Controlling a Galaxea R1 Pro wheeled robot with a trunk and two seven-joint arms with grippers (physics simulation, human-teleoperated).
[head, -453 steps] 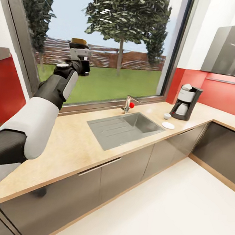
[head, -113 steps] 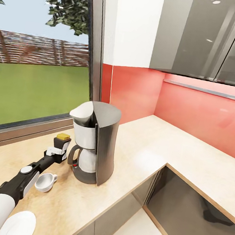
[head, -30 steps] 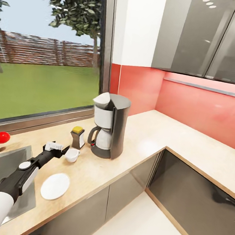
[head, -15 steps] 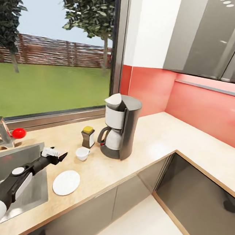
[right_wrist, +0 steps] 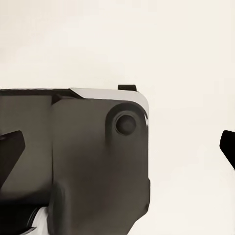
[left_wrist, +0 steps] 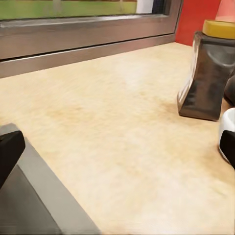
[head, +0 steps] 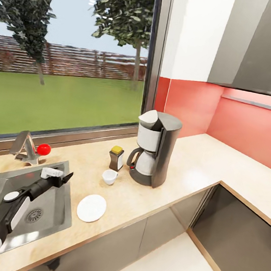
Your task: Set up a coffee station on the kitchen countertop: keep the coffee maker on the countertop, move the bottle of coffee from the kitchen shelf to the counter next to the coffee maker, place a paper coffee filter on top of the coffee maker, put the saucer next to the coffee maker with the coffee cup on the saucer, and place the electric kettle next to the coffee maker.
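The left hand hangs over the steel sink, its two dark fingers spread wide with nothing between them. In the right wrist view the right hand shows its dark fingertips far apart at the frame edges, likewise holding nothing, above a dark grey part of the robot's own body and pale floor.

The step in hand looks to be seating the cup on the saucer. To do it well, I would take the small plain white coffee cup by its rim or side wall, lift it straight, and lower it onto the middle of the plate without nudging the jar just behind it.

Taking the tall dark grey and white coffee maker as landmark: the flat round white saucer lies nearest the robot, on the light beige wood-look worktop, well out from the machine toward the sink. The cup stands closer to the machine, apart from the saucer. The small dark bottle of coffee with a yellow lid stands just beside the machine, toward the window. The left hand is near the saucer and cup, touching neither.
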